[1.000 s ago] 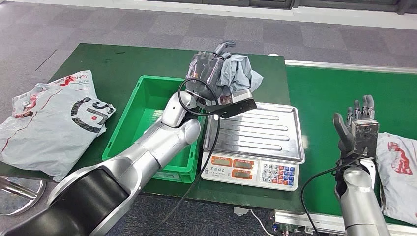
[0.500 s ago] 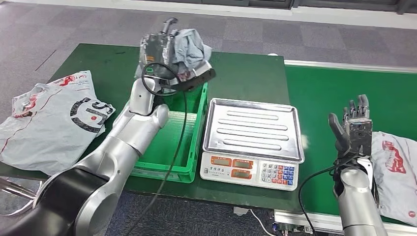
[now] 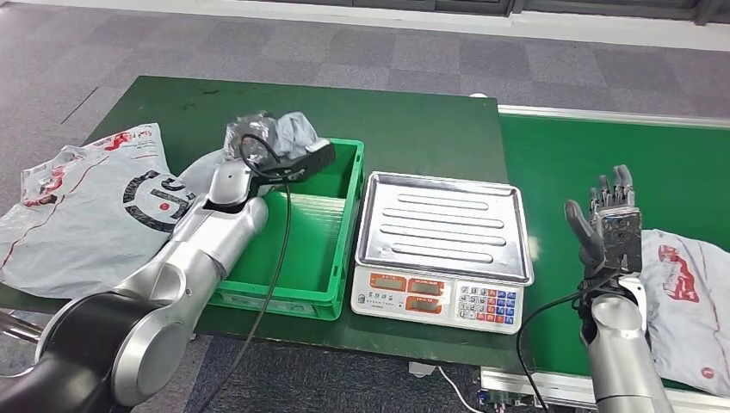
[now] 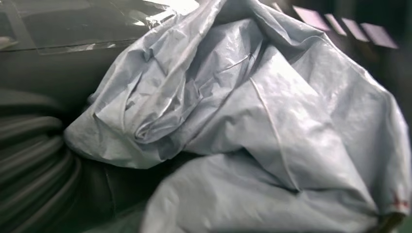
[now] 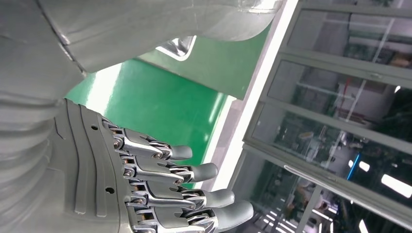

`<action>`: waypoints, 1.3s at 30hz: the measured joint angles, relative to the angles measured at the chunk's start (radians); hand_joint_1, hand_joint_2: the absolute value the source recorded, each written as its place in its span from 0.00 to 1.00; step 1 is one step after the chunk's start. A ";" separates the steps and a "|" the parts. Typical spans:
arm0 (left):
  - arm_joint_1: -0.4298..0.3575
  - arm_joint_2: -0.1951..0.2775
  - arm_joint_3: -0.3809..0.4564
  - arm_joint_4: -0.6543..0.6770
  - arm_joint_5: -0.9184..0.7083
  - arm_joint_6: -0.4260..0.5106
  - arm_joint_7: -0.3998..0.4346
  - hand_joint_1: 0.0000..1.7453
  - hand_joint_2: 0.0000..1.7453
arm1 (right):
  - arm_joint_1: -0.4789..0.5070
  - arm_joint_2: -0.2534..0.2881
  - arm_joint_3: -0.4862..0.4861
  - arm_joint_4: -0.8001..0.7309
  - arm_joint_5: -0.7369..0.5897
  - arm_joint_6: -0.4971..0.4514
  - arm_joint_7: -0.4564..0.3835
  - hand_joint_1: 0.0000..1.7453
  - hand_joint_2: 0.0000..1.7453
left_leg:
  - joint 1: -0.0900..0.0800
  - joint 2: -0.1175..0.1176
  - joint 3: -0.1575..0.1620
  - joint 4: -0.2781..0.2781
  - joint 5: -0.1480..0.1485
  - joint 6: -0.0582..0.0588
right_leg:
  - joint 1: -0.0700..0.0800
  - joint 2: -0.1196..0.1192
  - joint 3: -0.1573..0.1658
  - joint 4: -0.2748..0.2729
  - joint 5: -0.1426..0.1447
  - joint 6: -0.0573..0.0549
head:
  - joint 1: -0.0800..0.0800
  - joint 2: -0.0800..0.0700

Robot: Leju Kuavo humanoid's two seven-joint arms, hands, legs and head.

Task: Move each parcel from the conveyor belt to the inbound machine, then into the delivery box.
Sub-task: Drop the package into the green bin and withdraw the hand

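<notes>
My left hand (image 3: 256,144) grips a crumpled grey parcel (image 3: 295,131) low over the far left corner of the green delivery box (image 3: 284,299). Up close in the left wrist view, the grey parcel (image 4: 272,136) is a wrinkled plastic bag. The scale with a steel tray (image 3: 443,228) stands bare just right of the box. My right hand (image 3: 607,225) is upright and open over the green conveyor belt (image 3: 594,155), its fingers (image 5: 165,194) straight and holding nothing. Another grey parcel with red print (image 3: 693,301) lies on the belt just right of that hand.
A large grey bag with black and red print (image 3: 86,206) lies on the green table left of the box. A black cable (image 3: 275,258) hangs from my left wrist across the box. Grey carpet floor lies beyond the table.
My left arm has carried the grey parcel from above the scale's far left corner leftward and down to the box's far left corner. The right hand has barely shifted.
</notes>
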 joint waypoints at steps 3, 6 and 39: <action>0.011 -0.015 0.021 0.017 0.104 -0.123 -0.149 1.00 1.00 | -0.007 0.000 -0.012 0.000 0.002 0.019 0.001 0.00 1.00 | 0.000 0.000 0.000 0.000 0.000 0.000 | 0.000 0.000 0.000 0.000 0.000 0.000 | 0.000 0.000; 0.014 -0.026 0.048 0.022 0.173 -0.195 -0.255 0.99 1.00 | -0.012 -0.002 -0.021 0.000 0.000 0.033 0.002 0.00 1.00 | 0.000 0.000 0.000 0.000 0.000 0.000 | 0.000 0.000 0.000 0.000 0.000 0.000 | 0.000 0.000; -0.008 -0.123 0.172 -0.178 1.060 -0.093 -0.551 0.00 1.00 | 0.003 0.009 -0.045 -0.027 0.035 0.037 0.038 0.00 1.00 | 0.000 -0.001 0.000 0.000 0.000 0.000 | 0.000 -0.001 0.000 0.000 0.000 0.000 | 0.000 0.000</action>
